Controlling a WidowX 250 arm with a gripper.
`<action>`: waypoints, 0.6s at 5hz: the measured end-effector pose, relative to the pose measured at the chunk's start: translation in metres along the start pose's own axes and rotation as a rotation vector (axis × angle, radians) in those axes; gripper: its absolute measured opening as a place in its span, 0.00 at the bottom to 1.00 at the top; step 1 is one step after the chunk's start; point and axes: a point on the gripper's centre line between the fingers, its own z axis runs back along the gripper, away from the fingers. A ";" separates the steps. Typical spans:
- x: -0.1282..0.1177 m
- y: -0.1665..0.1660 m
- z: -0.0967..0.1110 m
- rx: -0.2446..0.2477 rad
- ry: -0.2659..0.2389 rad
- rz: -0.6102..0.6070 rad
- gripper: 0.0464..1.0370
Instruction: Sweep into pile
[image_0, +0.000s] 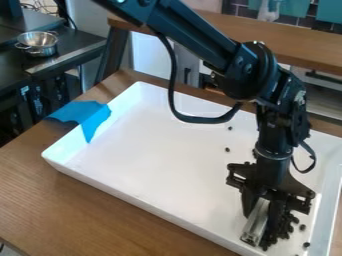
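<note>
Many small dark bits (286, 229) lie in the lower right corner area of a large white tray (153, 150), clustered in a loose, uneven pile beside the tool (262, 217). The tray sits on a brown wooden surface (80, 205). A black robot arm (197, 35) slants in from the top edge and bends down over the tray's right half. Its tool points downward, closed on a pale grey bar (254, 228), which slants down close to the tray floor; whether it touches the floor, I cannot tell. The cluster is on the bar's right, partly hidden by the tool. Two stray bits sit well apart from it, farther up the tray: an upper one (230, 128) and a lower one (227, 149). A few more lie loose near the right wall. A blue cloth (90, 117) drapes over the tray's left wall.

The step in hand appears to be the sweeping itself, with much of the gathering done. The next move probably calls for keeping the bar low and firmly held, then going round behind the strays to draw them in without scattering the pile
</note>
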 end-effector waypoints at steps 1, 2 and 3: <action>-0.002 0.010 0.007 -0.009 -0.003 0.003 0.34; -0.002 0.041 0.037 -0.048 -0.037 0.027 0.34; 0.000 0.082 0.063 -0.064 -0.079 0.061 0.34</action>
